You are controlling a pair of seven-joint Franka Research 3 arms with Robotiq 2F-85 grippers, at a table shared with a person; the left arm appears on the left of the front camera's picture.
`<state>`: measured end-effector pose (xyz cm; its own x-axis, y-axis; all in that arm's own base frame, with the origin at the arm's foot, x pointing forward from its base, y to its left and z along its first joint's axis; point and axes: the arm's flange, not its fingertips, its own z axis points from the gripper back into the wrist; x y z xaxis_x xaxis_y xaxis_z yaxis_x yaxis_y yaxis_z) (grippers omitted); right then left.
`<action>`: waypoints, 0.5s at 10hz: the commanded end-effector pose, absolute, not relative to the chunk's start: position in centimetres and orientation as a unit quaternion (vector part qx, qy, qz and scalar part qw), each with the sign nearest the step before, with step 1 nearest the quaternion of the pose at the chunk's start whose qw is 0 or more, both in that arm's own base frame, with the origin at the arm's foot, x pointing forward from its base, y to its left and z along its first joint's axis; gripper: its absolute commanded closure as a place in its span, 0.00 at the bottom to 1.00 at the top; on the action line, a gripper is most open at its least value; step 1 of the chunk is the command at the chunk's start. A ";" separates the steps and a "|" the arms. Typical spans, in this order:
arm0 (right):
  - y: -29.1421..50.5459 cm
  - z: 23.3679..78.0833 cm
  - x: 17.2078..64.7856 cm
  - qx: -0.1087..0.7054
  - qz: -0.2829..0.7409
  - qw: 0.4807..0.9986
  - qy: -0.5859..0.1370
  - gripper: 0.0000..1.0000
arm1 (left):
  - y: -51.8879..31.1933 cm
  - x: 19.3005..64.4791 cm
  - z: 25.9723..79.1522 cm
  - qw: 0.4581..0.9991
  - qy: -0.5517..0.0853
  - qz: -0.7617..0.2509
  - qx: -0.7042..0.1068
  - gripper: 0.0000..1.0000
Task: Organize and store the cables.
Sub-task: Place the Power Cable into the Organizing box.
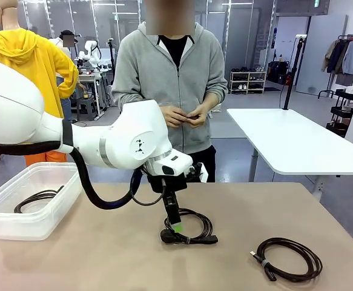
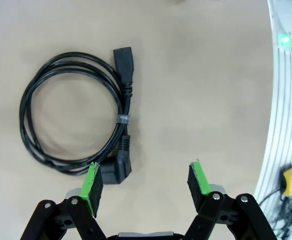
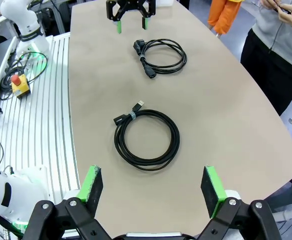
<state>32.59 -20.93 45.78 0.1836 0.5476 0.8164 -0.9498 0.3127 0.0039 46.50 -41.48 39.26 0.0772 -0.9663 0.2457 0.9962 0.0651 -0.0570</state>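
Three cables are in view. One coiled black cable (image 1: pixel 188 239) lies mid-table, and my left gripper (image 1: pixel 174 223) hangs just above its plug end. In the left wrist view the left gripper (image 2: pixel 146 182) is open and holds nothing; one green pad (image 2: pixel 92 184) sits beside the cable (image 2: pixel 121 118)'s angled plug, with the coil off to one side. A second coiled cable (image 1: pixel 267 267) lies at the right front. My right gripper (image 3: pixel 151 186) hovers open and high, well short of this cable (image 3: pixel 119 119). The third cable (image 1: pixel 37 197) lies in a clear bin.
The clear plastic bin (image 1: pixel 19 227) stands at the table's left edge. A person stands at the far side with both hands (image 1: pixel 185 115) together at the waist. A ribbed metal base with a red stop button (image 3: pixel 18 82) borders the table on my side.
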 end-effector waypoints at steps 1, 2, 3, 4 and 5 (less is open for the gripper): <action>-20.8 45.7 32.5 0.271 0.521 0.718 -0.375 0.00 | -42.4 47.4 38.5 0.704 -0.063 -0.701 -0.092 0.14; -20.8 45.7 32.5 0.271 0.521 0.718 -0.375 0.00 | -42.8 47.2 37.5 0.695 -0.061 -0.711 -0.092 0.14; -20.8 45.7 32.5 0.271 0.521 0.718 -0.375 0.00 | -43.3 47.2 36.5 0.689 -0.059 -0.717 -0.084 0.14; -20.8 45.7 32.5 0.271 0.521 0.718 -0.375 0.00 | -43.7 47.2 35.6 0.688 -0.054 -0.719 -0.077 0.14; -20.8 45.7 32.5 0.271 0.521 0.718 -0.375 0.00 | -44.0 47.3 35.1 0.687 -0.058 -0.721 -0.073 0.14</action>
<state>32.61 -20.88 45.77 0.1834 0.5484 0.8159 -0.9502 0.3118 0.0041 46.94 -43.33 35.14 -0.0318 -0.9824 0.1840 0.9983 -0.0401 -0.0417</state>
